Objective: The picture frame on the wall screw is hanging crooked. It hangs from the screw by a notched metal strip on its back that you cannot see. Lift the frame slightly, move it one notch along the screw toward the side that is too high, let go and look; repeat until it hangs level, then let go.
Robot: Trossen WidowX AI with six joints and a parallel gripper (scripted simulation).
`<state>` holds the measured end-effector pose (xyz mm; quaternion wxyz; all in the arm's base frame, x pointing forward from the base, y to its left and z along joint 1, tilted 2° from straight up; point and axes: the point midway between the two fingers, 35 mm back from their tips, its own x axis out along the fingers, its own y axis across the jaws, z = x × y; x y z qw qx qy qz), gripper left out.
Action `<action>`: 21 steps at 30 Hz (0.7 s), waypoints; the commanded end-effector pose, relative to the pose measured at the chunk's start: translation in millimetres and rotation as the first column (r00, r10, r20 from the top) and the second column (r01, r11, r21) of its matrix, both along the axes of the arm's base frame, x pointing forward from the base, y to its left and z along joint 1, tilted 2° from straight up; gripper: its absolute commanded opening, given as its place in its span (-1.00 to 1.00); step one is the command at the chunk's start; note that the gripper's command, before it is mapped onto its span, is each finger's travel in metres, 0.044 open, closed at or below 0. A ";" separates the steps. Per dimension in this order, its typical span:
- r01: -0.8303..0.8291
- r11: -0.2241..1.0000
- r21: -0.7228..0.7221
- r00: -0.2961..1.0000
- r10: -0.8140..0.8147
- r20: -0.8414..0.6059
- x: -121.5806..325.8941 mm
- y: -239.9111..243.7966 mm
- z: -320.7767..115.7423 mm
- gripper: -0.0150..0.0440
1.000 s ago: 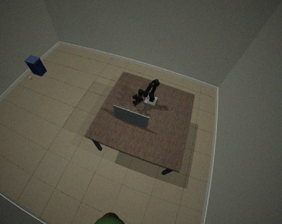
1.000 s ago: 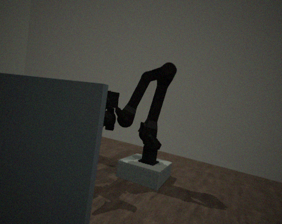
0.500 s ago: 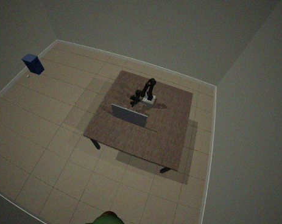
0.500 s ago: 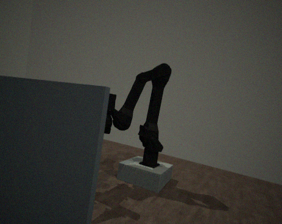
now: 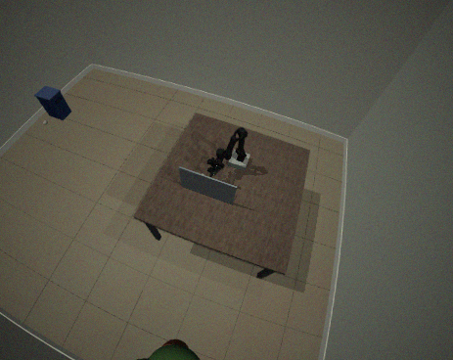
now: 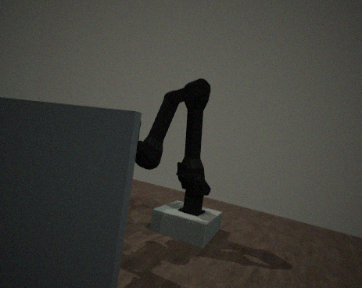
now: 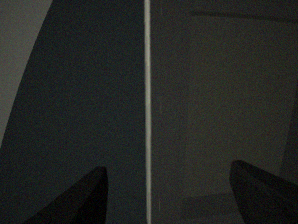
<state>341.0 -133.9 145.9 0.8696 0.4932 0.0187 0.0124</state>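
The picture frame (image 7: 169,100) fills the right half of the wrist view, seen very close. Its pale side edge runs almost straight up and down the image, with the rim and the darker picture to its right. The blue-grey wall panel (image 5: 206,185) (image 6: 59,188) (image 7: 90,90) is behind it; the top and exterior views show the panel's back, which hides the frame. My gripper (image 7: 169,173) (image 5: 212,172) is open, one fingertip over the panel left of the side edge, the other over the frame's face. The panel hides it in the exterior view. Screw and notched strip are hidden; true tilt cannot be told.
The arm's pale base block (image 5: 238,160) (image 6: 181,225) stands on the brown table (image 5: 260,220) (image 6: 263,227), on the gripper's side of the panel. A blue box (image 5: 55,104) is far off at the left, and a green object (image 5: 174,352) is at the bottom of the top view.
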 end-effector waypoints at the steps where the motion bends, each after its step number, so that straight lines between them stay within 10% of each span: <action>1: 0.006 1.000 0.005 1.000 -0.006 0.001 2.2 -1.3 0.0 0.39; 21: 0.006 1.000 0.005 1.000 -0.006 0.003 21.8 -1.3 0.6 0.39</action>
